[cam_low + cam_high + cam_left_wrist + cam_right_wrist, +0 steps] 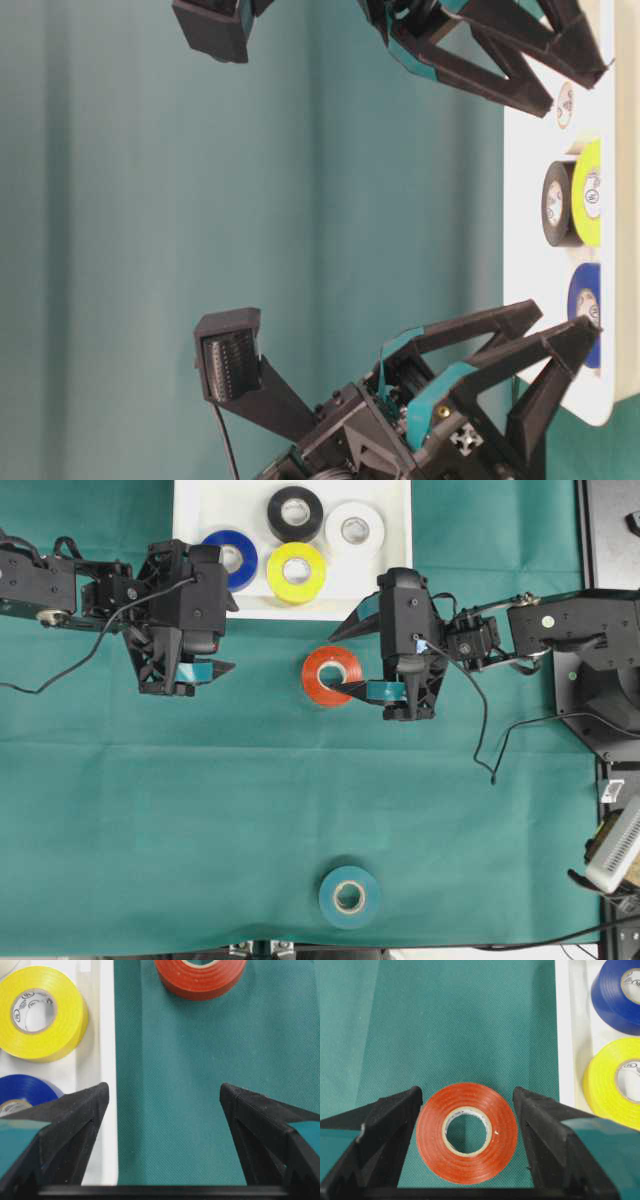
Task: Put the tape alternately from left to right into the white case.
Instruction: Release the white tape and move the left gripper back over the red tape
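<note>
Four rolls are seen flat in the white case (190,520) — blue roll (232,558), yellow roll (296,572), black roll (295,513), white roll (354,529). Core printing is visible but cannot be read. The red roll (332,676) lies on the green cloth (200,810) between the spread jaws of the right gripper (468,1110), ungripped. The left gripper (164,1105) is held open and empty beside the case. The teal roll (349,896) lies well apart, near the table's front edge.
</note>
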`<state>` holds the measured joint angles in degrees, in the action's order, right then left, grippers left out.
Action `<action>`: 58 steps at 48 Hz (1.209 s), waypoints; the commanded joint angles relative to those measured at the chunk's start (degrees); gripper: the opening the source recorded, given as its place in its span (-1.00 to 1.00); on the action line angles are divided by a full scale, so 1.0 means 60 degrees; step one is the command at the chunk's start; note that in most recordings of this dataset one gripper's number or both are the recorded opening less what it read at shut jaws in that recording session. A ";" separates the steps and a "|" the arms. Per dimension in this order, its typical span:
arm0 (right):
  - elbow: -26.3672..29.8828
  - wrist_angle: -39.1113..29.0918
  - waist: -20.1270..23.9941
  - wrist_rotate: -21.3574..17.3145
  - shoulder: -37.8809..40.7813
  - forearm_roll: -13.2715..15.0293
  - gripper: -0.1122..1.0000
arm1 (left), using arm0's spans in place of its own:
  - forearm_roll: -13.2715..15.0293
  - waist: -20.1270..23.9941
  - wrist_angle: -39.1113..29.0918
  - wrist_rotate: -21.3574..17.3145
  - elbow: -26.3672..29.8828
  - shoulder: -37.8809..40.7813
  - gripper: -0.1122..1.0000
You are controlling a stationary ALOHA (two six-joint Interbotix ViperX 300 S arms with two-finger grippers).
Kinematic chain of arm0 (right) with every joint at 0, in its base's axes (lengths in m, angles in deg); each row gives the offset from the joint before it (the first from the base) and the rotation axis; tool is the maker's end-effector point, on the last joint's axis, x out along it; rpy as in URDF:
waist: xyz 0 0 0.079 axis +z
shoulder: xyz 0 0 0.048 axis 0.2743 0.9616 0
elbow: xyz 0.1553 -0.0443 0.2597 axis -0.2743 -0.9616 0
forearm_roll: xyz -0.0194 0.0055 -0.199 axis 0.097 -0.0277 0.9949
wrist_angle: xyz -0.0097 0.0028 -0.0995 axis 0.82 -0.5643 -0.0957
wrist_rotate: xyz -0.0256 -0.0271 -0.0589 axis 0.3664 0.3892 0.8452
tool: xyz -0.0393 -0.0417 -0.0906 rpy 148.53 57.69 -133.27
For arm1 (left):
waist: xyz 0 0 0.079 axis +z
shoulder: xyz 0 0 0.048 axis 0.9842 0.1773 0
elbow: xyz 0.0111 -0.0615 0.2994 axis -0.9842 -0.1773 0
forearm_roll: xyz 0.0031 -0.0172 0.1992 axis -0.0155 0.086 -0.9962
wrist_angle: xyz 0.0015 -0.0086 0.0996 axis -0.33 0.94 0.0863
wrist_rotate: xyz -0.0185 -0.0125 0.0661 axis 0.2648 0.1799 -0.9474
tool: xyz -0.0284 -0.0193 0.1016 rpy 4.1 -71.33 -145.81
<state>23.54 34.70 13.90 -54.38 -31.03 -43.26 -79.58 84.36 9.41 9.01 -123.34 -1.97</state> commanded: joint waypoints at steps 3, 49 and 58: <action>0.0117 0.0029 0.0088 -0.0044 -0.0088 0.0015 0.57 | 0.0015 -0.0029 0.0103 0.0000 0.0117 -0.0146 0.40; -0.0132 0.0103 0.2300 -0.0044 -0.0088 0.0000 0.57 | 0.0015 -0.0044 0.0117 0.0015 0.0117 -0.0146 0.39; -0.0132 0.0103 0.2769 -0.0044 -0.0088 -0.0015 0.57 | 0.0015 -0.0029 0.0117 0.0015 0.0117 -0.0146 0.39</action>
<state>22.23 34.88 29.37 -54.65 -31.03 -43.26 -79.58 84.27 9.67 9.01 -123.34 -1.97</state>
